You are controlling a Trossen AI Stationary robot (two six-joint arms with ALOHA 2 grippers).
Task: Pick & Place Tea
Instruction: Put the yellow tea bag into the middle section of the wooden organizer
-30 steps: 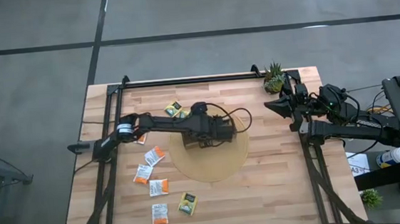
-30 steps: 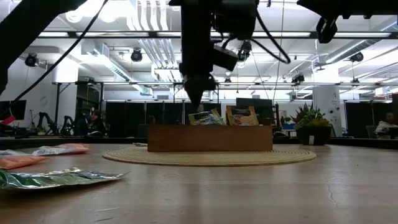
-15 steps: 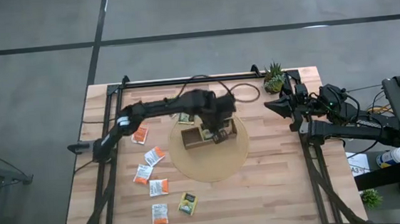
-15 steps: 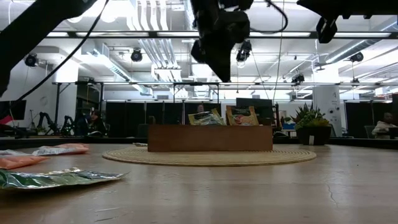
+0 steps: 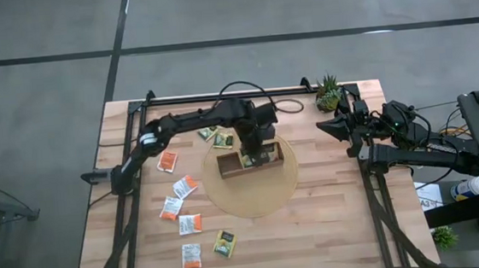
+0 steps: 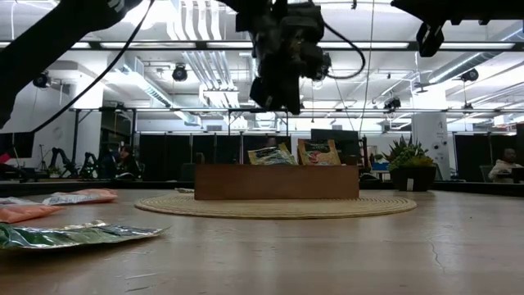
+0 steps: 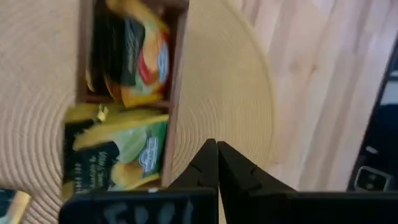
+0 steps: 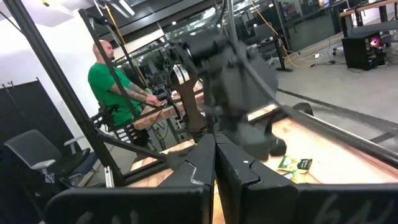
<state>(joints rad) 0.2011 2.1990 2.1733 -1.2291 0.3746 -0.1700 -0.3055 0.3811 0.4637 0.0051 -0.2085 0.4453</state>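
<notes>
the left gripper (image 7: 217, 149) has its two dark fingers pressed together with nothing between them, and it hangs in the air above the wooden tray (image 5: 250, 161), well clear of it in the low view (image 6: 278, 102). from its own wrist camera the closed tips sit over the woven mat (image 7: 224, 93) just beside the tray's wall (image 7: 176, 93). two of the tray's compartments show there, each holding tea: a sachet with orange-red and yellow and a dark label (image 7: 140, 59) in one, a yellow-green sachet with a dark label (image 7: 118, 152) in the next. in the low view these sachets stand up above the tray's rim (image 6: 315, 152). the tray rests on the round mat (image 5: 253, 193) near the middle of the tabletop (image 5: 333, 229). more tea lies loose on the tabletop: two yellow-green sachets (image 5: 214, 135) just beside the mat on the far side under the left arm, an orange one (image 5: 167, 161) nearer the left edge, a cluster of white-and-orange sachets (image 5: 180, 198) to the left of the mat, and near the front edge a white-and-orange sachet (image 5: 191, 256) beside a yellow-green one (image 5: 224, 244). the right gripper (image 5: 325, 127) waits at the right edge of the tabletop, fingers shut and empty, close to a small potted plant (image 5: 329, 93) at the far right corner. in the right wrist view a person in a green shirt (image 8: 115, 84) sits in the room beyond the tabletop.
</notes>
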